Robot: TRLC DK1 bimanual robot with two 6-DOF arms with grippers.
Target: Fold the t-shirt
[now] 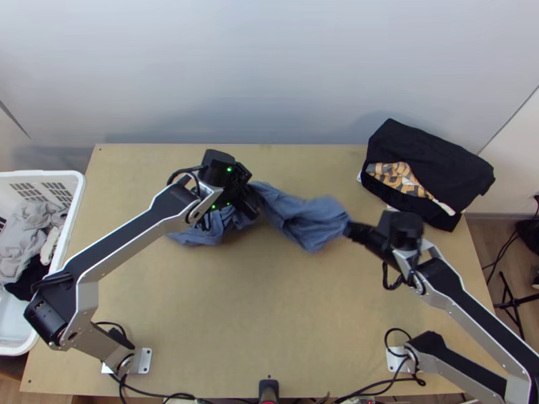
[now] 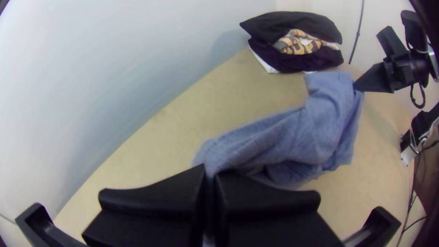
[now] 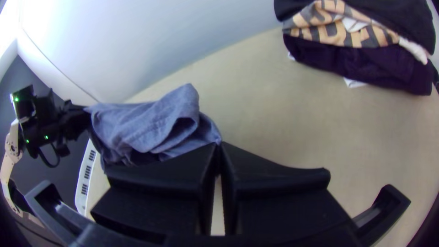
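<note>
Jaws tight on blue t-shirt, pinched parts hidden

The light wooden tabletop carries a pile of clothes at its far right corner, mostly black, with an orange-and-grey patterned piece poking out of the middle and white edges under it. Left of the pile, the blue t-shirt is bunched over the wood, though how much of it touches cannot be told. One metal plate sits on the near side of the pile, another at the near left of the table, both beside black cables.
</note>
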